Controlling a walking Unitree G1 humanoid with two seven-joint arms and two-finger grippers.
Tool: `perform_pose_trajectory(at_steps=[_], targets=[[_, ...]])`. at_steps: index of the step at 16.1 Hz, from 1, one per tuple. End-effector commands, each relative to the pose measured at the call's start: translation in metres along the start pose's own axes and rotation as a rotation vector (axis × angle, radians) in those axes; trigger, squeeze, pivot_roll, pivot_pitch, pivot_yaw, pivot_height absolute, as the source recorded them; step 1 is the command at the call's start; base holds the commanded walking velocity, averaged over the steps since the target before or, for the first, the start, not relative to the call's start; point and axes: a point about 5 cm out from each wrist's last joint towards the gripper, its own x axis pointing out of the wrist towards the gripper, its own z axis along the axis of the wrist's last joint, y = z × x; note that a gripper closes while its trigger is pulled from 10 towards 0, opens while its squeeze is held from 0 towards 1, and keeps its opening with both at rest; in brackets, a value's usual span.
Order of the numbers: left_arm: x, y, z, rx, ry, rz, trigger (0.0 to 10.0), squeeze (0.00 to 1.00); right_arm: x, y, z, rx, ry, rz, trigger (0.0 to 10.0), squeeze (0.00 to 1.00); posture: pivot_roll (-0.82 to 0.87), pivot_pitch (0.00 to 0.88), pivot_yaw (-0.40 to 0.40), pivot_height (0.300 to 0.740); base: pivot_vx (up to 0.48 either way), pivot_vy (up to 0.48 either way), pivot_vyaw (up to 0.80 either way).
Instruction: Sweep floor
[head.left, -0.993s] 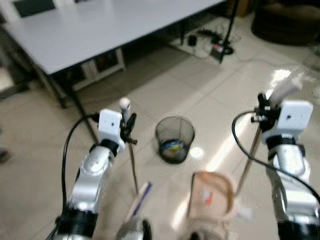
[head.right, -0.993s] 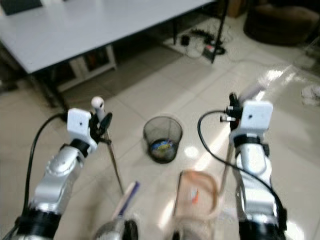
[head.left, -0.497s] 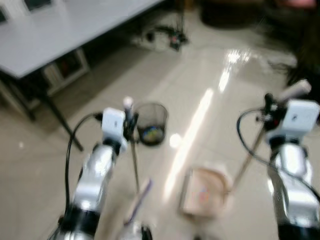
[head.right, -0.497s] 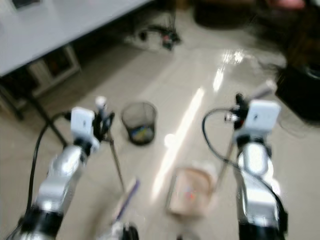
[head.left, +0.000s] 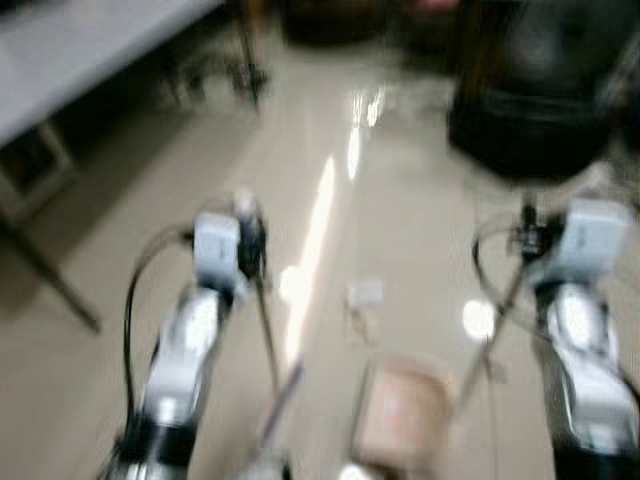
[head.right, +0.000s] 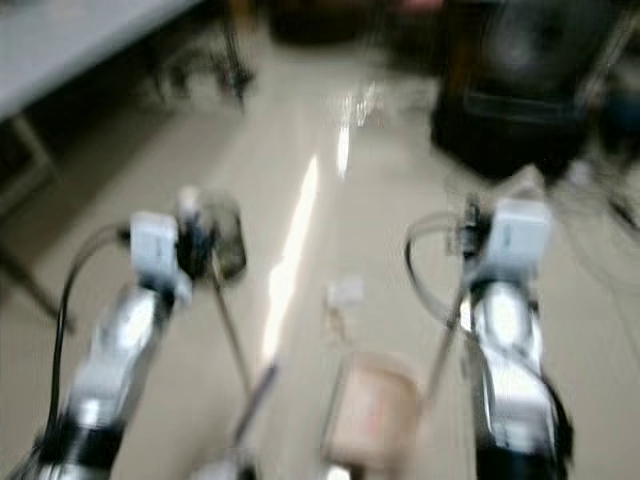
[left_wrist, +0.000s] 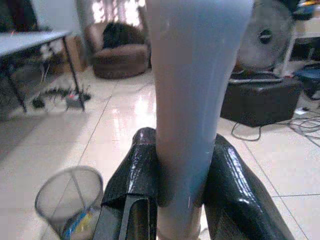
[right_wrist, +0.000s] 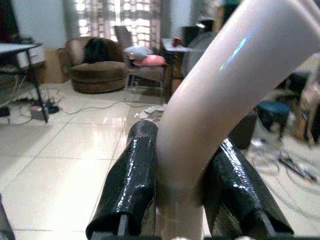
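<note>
Your head views are blurred by motion; detail is limited. Nearest to you, low between the arms, the dustpan (head.left: 400, 420) sits on the floor (head.left: 400, 230), a pale pinkish tray. Its pole (head.left: 490, 345) rises toward your right end effector (head.left: 527, 232). Your right wrist view shows both black fingers (right_wrist: 132, 175) clamped on the pale curved handle (right_wrist: 220, 95), one finger on each side and touching it.

Left of the dustpan, the broom head (head.left: 280, 400) rests low near the floor, and its thin stick (head.left: 266, 335) runs up to your left end effector (head.left: 250, 240). Your left wrist view shows that pair of fingers (left_wrist: 132, 180) closed on the pale broom grip (left_wrist: 192, 90), which stands upright between them.

Just beyond the dustpan, a small white scrap (head.left: 364, 294) lies on the tiles. A mesh bin (head.right: 228, 250) stands on the floor close behind the left end effector; in the left wrist view it holds something coloured, which you cannot identify.

Farther off, a counter (head.left: 60, 60) extends along your left, with black legs. A large dark object (head.left: 530, 110) stands at the far right; your left wrist view shows a fan (left_wrist: 267, 37) and a black box (left_wrist: 262, 100) there. A brown armchair (right_wrist: 97, 70) stands against the far wall beneath bright curtains.
</note>
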Motion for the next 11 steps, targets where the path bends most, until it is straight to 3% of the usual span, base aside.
perform_pose_trajectory(at_steps=[1,3,7,11], targets=[[0.0009,0.0068,0.0108,0.03,-0.049,0.027,10.0,0.0,0.0019,0.0056,0.0073,0.011,-0.027,0.019,10.0,0.0,-0.04,0.088,0.039,0.74,0.0,0.0,0.0],[0.0008,0.0031,0.0159,0.034,-0.074,0.0,10.0,0.0,-0.0022,0.0063,0.0032,0.037,-0.011,0.012,10.0,0.0,-0.04,0.086,0.044,0.74,0.0,0.0,0.0],[0.0018,0.0006,0.0159,0.038,-0.069,-0.019,10.0,0.0,-0.0049,0.0074,0.001,0.072,0.001,0.009,10.0,0.0,-0.04,0.071,0.051,0.74,0.296,0.0,-0.24],[0.0048,-0.0013,0.0162,0.029,-0.065,-0.034,10.0,0.0,-0.0031,0.006,0.0009,0.017,0.003,0.01,10.0,0.0,-0.05,0.058,0.08,0.74,0.312,0.0,0.0]])
